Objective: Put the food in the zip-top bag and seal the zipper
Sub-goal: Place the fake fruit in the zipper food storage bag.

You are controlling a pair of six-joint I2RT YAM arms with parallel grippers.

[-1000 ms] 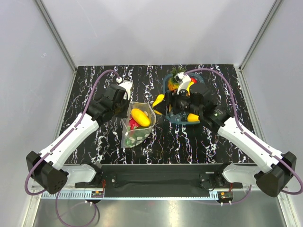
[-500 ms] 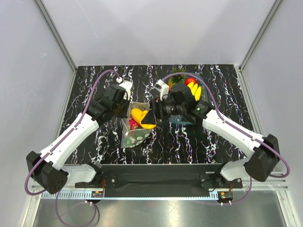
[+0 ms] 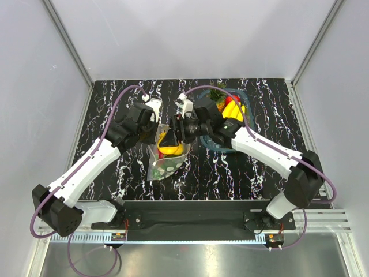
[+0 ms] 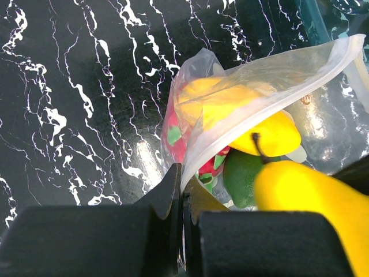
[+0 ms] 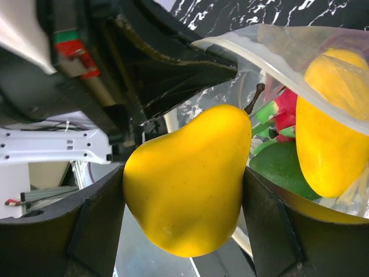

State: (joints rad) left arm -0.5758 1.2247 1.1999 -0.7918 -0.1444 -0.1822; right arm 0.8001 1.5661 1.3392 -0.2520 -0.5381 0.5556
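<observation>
The clear dotted zip-top bag lies at mid-table, its mouth held open. My left gripper is shut on the bag's mouth edge; in the left wrist view its jaws pinch the plastic beside the whitish zipper strip. My right gripper is shut on a yellow pear at the bag's mouth. The pear also shows in the left wrist view. Inside the bag lie a yellow fruit, the pink-red dragon fruit and a green fruit.
The dark teal basket stands at the back right, holding yellow bananas and other toy fruit. My right arm stretches across in front of it. Grey walls enclose the black marbled table.
My right arm has swung left from the basket, carrying the yellow pear to the bag's mouth. My left gripper has kept its hold on the bag's edge.
</observation>
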